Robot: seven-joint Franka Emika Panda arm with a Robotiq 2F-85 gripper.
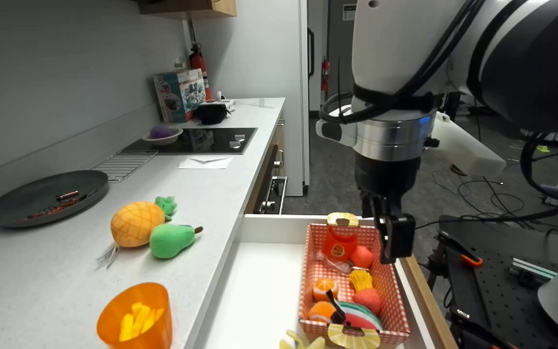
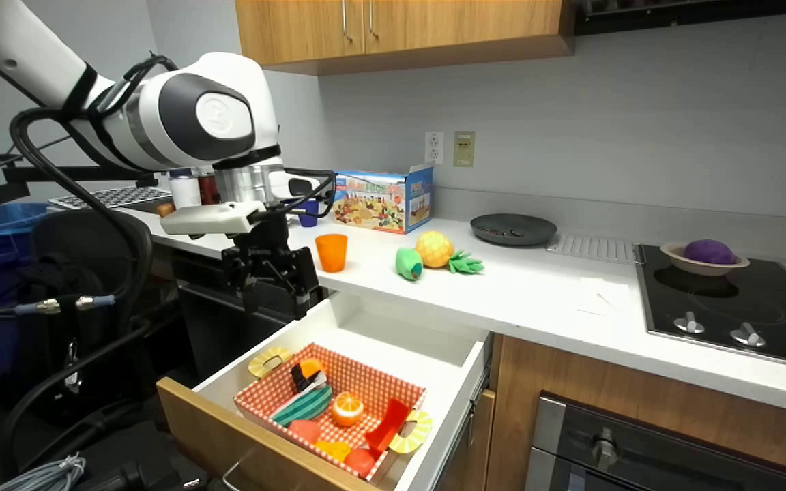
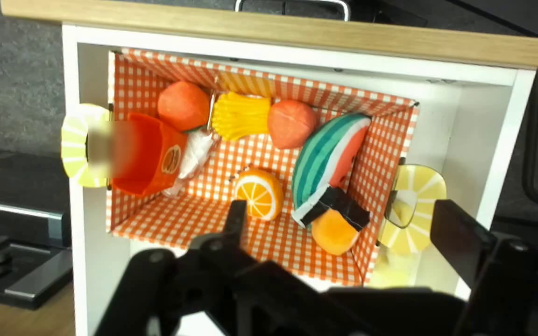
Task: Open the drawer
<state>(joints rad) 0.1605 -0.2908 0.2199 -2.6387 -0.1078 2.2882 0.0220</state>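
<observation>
The drawer [image 1: 255, 291] is pulled out and open in both exterior views. It has white inner sides, a light-brown wood front [image 2: 250, 436] and a silver bar handle [image 2: 230, 470]. In the wrist view the front edge [image 3: 269, 37] runs along the top, with the handle [image 3: 346, 11] beyond it. A red-checked basket [image 3: 129, 219] with play food sits inside. My gripper [image 3: 342, 205] is open and empty, fingers spread above the basket's end by the yellow pineapple-ring handle. It shows above the drawer in both exterior views [image 1: 385, 245] [image 2: 275, 303], apart from the front and handle.
On the white counter [image 2: 522, 300] stand an orange cup [image 2: 331, 252], a toy pineapple [image 2: 435, 249], a green toy [image 2: 408, 262] and a dark pan [image 2: 512, 229]. A cooktop [image 2: 734, 293] holds a bowl. A yellow toy [image 1: 303, 341] lies in the drawer beside the basket.
</observation>
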